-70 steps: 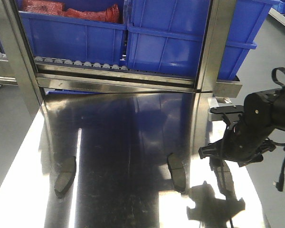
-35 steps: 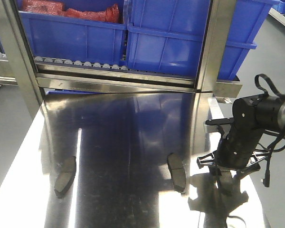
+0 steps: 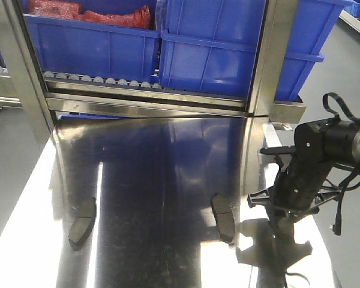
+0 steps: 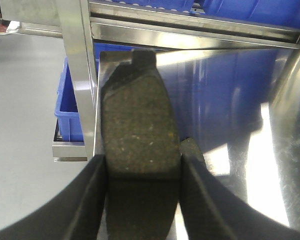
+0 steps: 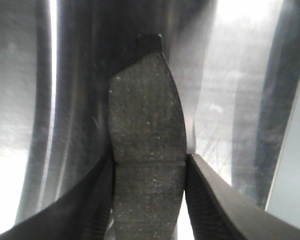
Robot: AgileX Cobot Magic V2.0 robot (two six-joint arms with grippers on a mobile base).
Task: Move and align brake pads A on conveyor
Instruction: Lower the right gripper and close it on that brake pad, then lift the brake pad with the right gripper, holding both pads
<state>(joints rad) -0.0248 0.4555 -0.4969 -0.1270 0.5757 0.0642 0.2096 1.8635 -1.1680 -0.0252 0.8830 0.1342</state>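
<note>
Grasp step, both arms. The left gripper point(image 4: 142, 155) was clamped on the long edges of 1 brake pad point(image 4: 137, 115), seen over the left edge of the steel conveyor point(image 4: 270, 100). The right gripper point(image 5: 150, 160) was closed against a 2nd pad point(image 5: 147, 110), low at the conveyor's right side. A left loose pad point(image 3: 82, 223) and a middle loose pad point(image 3: 223, 217) lay well apart. The conveyor was in view, under the loose pads. Blue bins point(image 3: 216, 54) and a steel upright point(image 3: 259, 66) bounded the far side.
</note>
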